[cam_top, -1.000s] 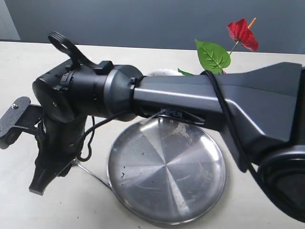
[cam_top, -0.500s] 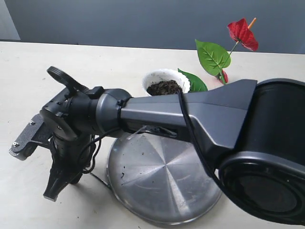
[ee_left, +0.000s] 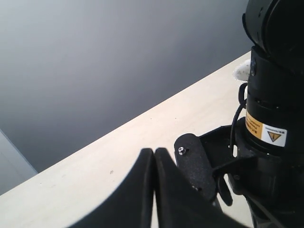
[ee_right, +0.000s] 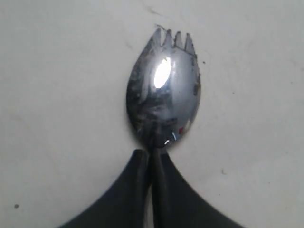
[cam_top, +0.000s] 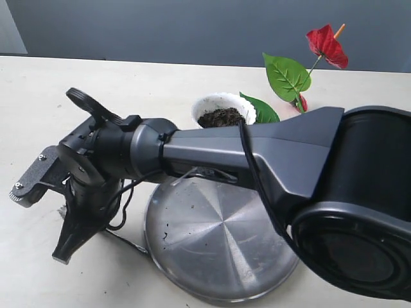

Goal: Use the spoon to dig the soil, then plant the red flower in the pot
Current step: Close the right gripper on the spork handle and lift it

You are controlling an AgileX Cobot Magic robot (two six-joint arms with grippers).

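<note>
My right hand point(ee_right: 151, 156) has its two dark fingers pressed together on the neck of the spoon point(ee_right: 164, 90), pinching it just below the bowl. Through the right wrist camera the bowl is shiny silver, oval, smeared with dark grime, and ends in short tines, four as far as I can count. Its long axis runs straight out from the fingertips, tines pointing away from the hand, the bowl low over the pale bench point(ee_right: 57, 71); whether it touches I cannot tell.

In the exterior view that right hand point(cam_top: 63, 251) points down at the bench on the left side, having reached across, and a thin sliver of handle point(cam_top: 128, 242) trails from it toward the edge of the round steel plate point(cam_top: 221, 237). The plate lies flat just beside the hand, with a few dark crumbs on it.

My left hand point(ee_left: 154, 156) shows its fingers closed against each other with nothing between them, above the bench near the right arm's wrist.

Beyond the plate stands the white pot point(cam_top: 223, 102) with its wavy rim, filled with dark soil point(cam_top: 221, 117). The red flower point(cam_top: 326, 45) rises behind and to the right of it, its bloom tilted up, green leaves point(cam_top: 287, 75) below.
</note>
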